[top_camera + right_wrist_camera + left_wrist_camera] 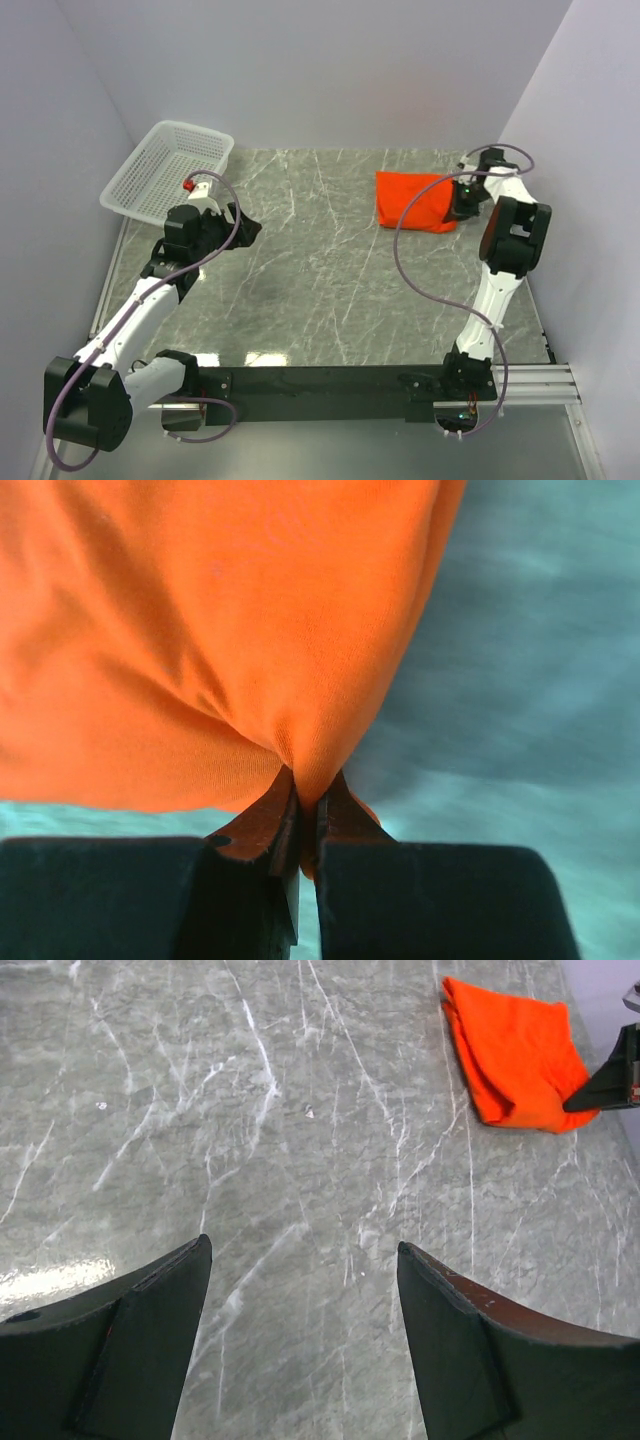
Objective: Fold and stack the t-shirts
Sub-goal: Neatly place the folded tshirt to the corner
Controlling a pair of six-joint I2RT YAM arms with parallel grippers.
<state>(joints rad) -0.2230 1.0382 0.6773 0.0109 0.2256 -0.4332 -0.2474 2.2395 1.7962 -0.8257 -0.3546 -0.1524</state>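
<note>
As it lies folded, orange-red cloth t-shirt [415, 200]: on marbled counter [320, 290]
Right hand [305, 798]: pinching its edge
Left hand [303, 1250]: spread, empty

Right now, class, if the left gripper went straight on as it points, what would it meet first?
Probably bare table; the t-shirt lies off to the right. Depth is unclear.

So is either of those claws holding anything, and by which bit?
The right gripper is pinched shut on a fold at the edge of the orange t-shirt. The left gripper is open and empty.
</note>
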